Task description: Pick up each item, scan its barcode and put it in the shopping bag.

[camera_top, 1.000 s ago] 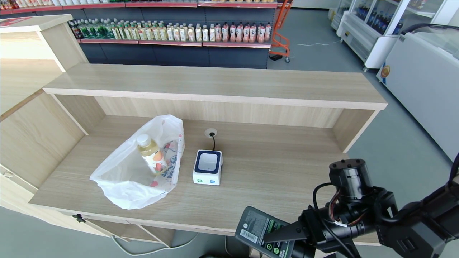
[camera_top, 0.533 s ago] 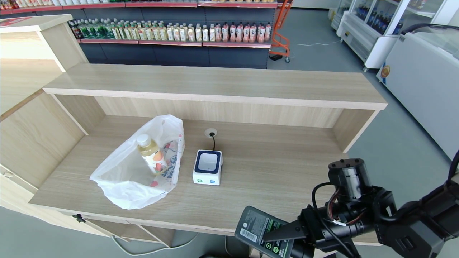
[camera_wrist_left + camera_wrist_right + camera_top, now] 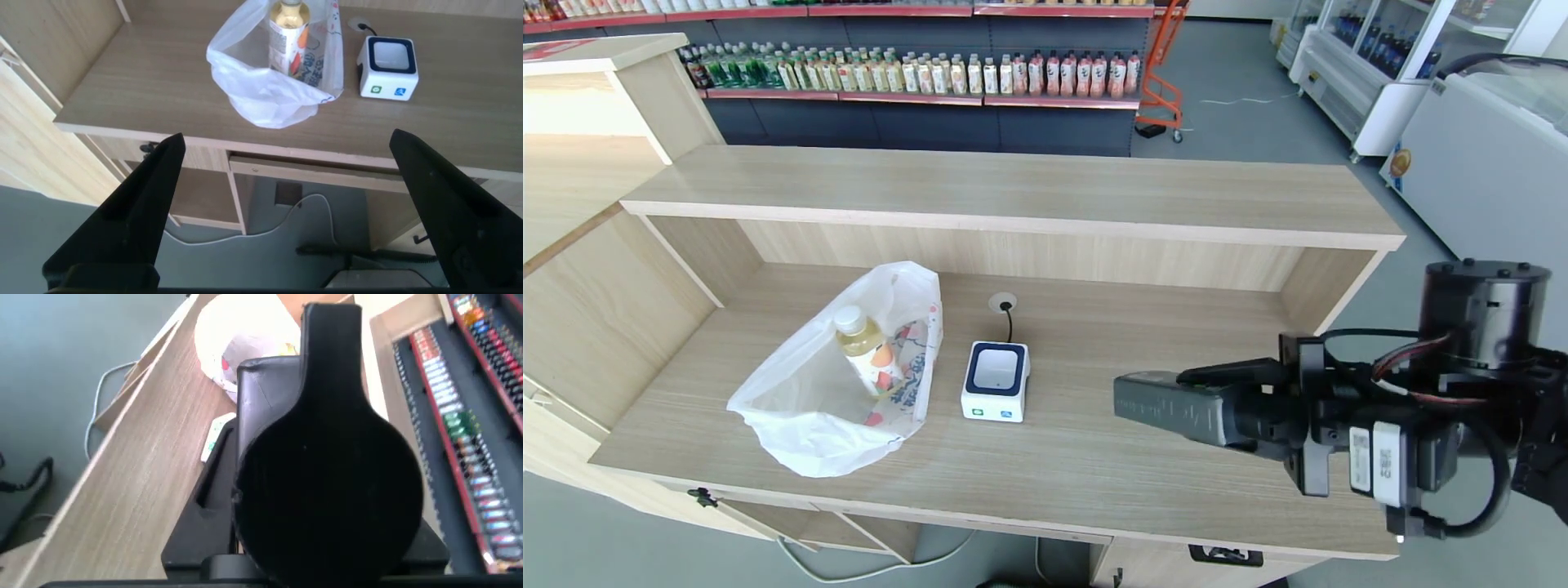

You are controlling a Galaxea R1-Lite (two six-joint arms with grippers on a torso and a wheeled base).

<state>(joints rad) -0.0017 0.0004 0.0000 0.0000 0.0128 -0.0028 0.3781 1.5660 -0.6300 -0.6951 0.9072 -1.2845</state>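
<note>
Raised and turned since a second ago, the right gripper [image 3: 1217,390] now holds its dark grey pack [image 3: 1160,404] level above the counter [image 3: 1094,482], to the right of the scanner [image 3: 996,380] and well apart from it. Before, the pack hung lower, off the counter's near edge, with its barcode label facing up. The fingers pinch the pack from above and below, and it points toward the scanner.

On the scanner's left, just beside it, the shopping bag [image 3: 800,416] stands open with a bottle [image 3: 866,347] upright inside, so one item looks finished. The pack seems not yet scanned. It has still to be brought over the scanner's glass window with the barcode facing it, then carried on into the bag.

The left gripper [image 3: 282,220] hangs above and in front of the counter's near edge, on the bag's side of the scanner, fingers spread wide and empty.

As for labels, the pack's barcode face is turned out of sight. The scanner's front carries two small square badges, one green and one blue. The bottle wears a fruit-pictured label, and the bag has blue and red print. None of the writing is legible.
</note>
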